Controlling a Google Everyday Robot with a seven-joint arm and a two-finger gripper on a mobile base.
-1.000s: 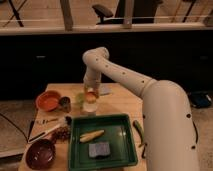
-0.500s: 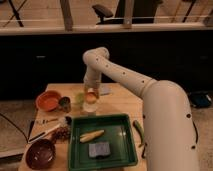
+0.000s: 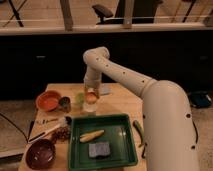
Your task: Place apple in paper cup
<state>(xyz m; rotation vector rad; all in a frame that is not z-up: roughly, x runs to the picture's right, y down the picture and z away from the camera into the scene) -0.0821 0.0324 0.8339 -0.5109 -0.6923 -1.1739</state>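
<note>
The apple is a small orange-red fruit held between the fingers of my gripper, which points straight down near the back of the wooden table. The gripper is shut on the apple. The paper cup, short and whitish, stands directly under the apple. The apple's underside is at or just above the cup's rim; I cannot tell whether they touch. The arm comes in from the lower right and bends over the table.
A pale green item, a dark can and an orange bowl stand left of the cup. In front lies a green tray with a yellow corn piece and a grey sponge. A dark bowl is at the front left.
The gripper with the apple stays over the cup, with at most a slight drop. Nothing else has moved.
</note>
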